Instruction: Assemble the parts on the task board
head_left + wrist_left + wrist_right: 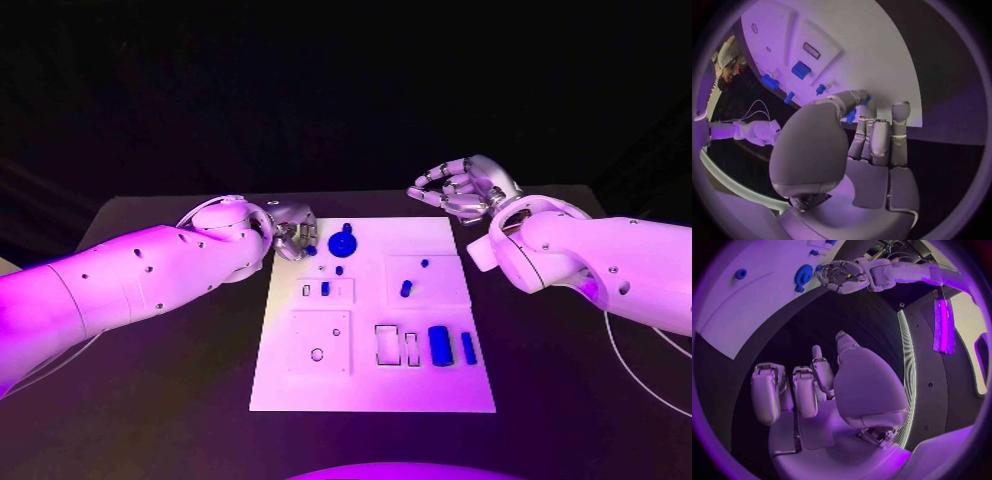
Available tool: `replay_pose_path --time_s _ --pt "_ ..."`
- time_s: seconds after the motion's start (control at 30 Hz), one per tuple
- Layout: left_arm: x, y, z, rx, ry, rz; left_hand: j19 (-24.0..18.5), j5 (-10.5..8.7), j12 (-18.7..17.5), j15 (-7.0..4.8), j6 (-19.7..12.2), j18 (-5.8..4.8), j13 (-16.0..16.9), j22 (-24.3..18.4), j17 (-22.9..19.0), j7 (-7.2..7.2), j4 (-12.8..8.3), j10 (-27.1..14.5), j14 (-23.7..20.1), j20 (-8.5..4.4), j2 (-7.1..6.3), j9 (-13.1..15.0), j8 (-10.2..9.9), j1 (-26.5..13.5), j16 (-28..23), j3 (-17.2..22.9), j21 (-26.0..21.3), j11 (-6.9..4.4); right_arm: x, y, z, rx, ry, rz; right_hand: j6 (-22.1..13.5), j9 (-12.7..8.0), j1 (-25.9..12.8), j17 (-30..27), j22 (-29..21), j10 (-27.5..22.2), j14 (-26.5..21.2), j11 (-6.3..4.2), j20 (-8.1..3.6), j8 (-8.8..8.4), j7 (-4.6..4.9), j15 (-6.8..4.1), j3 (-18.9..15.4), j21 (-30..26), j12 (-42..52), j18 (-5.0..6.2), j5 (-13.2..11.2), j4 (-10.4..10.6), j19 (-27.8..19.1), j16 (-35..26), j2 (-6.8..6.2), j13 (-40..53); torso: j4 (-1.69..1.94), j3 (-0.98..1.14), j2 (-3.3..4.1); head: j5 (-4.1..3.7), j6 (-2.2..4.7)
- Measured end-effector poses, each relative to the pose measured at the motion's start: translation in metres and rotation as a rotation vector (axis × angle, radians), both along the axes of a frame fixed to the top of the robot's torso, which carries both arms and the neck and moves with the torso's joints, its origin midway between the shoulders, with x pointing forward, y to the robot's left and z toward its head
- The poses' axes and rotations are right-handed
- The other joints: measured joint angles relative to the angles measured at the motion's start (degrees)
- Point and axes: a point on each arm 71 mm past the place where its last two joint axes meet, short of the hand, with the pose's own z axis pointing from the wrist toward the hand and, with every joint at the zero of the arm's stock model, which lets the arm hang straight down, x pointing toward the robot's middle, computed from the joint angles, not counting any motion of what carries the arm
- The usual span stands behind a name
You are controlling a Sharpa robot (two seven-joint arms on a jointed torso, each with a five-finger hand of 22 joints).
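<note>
Flanking task board [433, 385]: both hands

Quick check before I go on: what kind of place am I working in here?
Probably a robot lab or test bench, not a home. A white task board with cut-out slots and small blue parts lies on a black table, lit with coloured light against a dark backdrop, with the left hand at the board's far edge.

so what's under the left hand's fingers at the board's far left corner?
A small blue part sits between the left hand fingers at the white board edge. The fingers cover most of it, so its shape and grip can't be told.
</note>
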Motion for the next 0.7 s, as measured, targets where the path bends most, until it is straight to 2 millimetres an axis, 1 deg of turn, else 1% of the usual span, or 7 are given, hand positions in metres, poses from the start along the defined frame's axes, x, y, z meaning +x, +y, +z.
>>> replay_pose_path --time_s 0.1,0.3,0.33,0.4,0.53,0.67,0.7 --pt "-0.001 0.005 -0.002 -0.037 0.000 0.016 0.10 0.00 0.40 -0.12 0.09 0.00 0.26 0.99 0.75 -0.08 -0.19 0.00 0.27 0.06 -0.40 0.00 -0.28 -1.03 0.10 1.27 0.64 0.00 0.000 0.000 0.000 0.000 0.001 0.000 0.00 0.00 0.00 0.00 0.00 0.00 0.00 0.00 0.00 0.00 0.00 0.00 0.00 0.00 0.00 0.00 0.00 0.00 0.00 0.00 0.00 0.00 0.01 -0.01 -0.01 -0.04 0.07" --pt "-0.001 0.015 0.003 -0.134 -0.013 0.048 0.31 0.00 1.30 0.00 0.09 -0.05 0.72 1.74 1.33 -0.08 -0.56 0.38 0.78 -0.12 -0.66 0.00 -0.49 -2.32 0.35 1.99 1.32 0.03 0.000 0.000 -0.001 -0.001 0.004 0.000 0.00 0.00 0.00 0.00 -0.01 0.00 0.00 0.00 0.00 0.00 0.00 0.00 0.00 0.00 0.00 0.00 0.00 0.00 0.00 0.00 0.00 0.00 0.02 -0.05 -0.02 -0.13 0.29" --pt "-0.001 0.016 0.004 -0.155 -0.016 0.054 0.61 0.00 1.40 0.00 0.09 -0.65 0.81 1.92 1.51 -0.08 -0.49 0.41 0.78 -0.04 -0.75 0.00 -0.56 -2.42 0.55 2.06 1.47 0.00 0.000 -0.001 -0.002 -0.001 0.005 -0.001 0.00 0.00 0.00 0.00 -0.01 0.00 0.00 0.00 0.00 0.00 0.00 0.00 0.00 0.00 0.00 0.00 0.00 0.00 0.00 0.00 0.00 0.00 0.03 -0.07 -0.03 -0.13 0.30" --pt "-0.001 0.018 0.005 -0.182 -0.018 0.060 0.71 0.00 1.93 0.00 0.20 -0.96 1.05 2.16 1.68 0.01 -0.49 0.41 0.77 -0.13 -1.00 0.01 -0.57 -3.16 0.54 2.06 1.48 0.00 0.000 -0.001 -0.002 -0.002 0.006 -0.001 0.00 0.00 0.00 -0.01 -0.01 0.00 0.00 0.00 0.00 0.00 0.00 0.00 0.00 0.00 0.00 0.00 0.00 0.00 0.00 0.00 0.00 0.00 0.04 -0.07 -0.03 -0.13 0.38" --pt "-0.003 0.022 0.007 -0.235 -0.018 0.071 0.71 0.00 2.51 0.18 0.70 -0.96 1.44 2.41 1.99 0.12 -0.45 0.41 1.01 -0.13 -1.34 0.01 -0.74 -4.16 0.81 2.04 1.69 0.00 0.000 0.000 -0.003 -0.002 0.010 0.001 0.00 0.01 0.00 -0.01 -0.01 0.00 0.00 0.00 0.00 0.00 0.00 0.00 0.00 0.00 0.00 0.00 0.00 0.00 0.00 0.00 0.00 0.00 0.07 -0.07 -0.03 -0.09 0.51" --pt "-0.006 0.025 0.008 -0.288 -0.011 0.079 1.12 0.00 3.13 0.00 0.91 -0.96 1.80 2.87 2.44 0.29 0.23 0.41 1.20 -0.12 -1.32 0.01 -1.00 -5.41 0.81 1.32 1.92 0.00 -0.001 0.000 -0.004 -0.004 0.015 0.003 0.00 0.00 0.00 0.01 -0.01 0.00 0.00 0.00 0.00 0.00 0.00 0.00 0.00 0.00 0.00 0.00 0.00 0.00 0.00 0.00 0.00 0.00 0.07 -0.11 -0.01 0.00 0.60" --pt "-0.007 0.026 0.008 -0.305 -0.008 0.082 1.12 0.03 3.13 0.00 1.35 -0.96 1.81 2.88 2.44 0.31 0.21 0.41 1.20 -0.13 -1.28 0.62 -0.86 -5.44 0.81 1.30 1.92 0.00 -0.001 0.000 -0.004 -0.004 0.017 0.004 0.00 0.00 0.00 0.03 -0.02 0.00 0.00 0.00 0.00 0.00 0.00 0.00 0.00 0.00 0.00 0.00 0.00 0.00 0.00 0.00 0.00 0.00 0.07 -0.10 0.00 0.01 0.65"
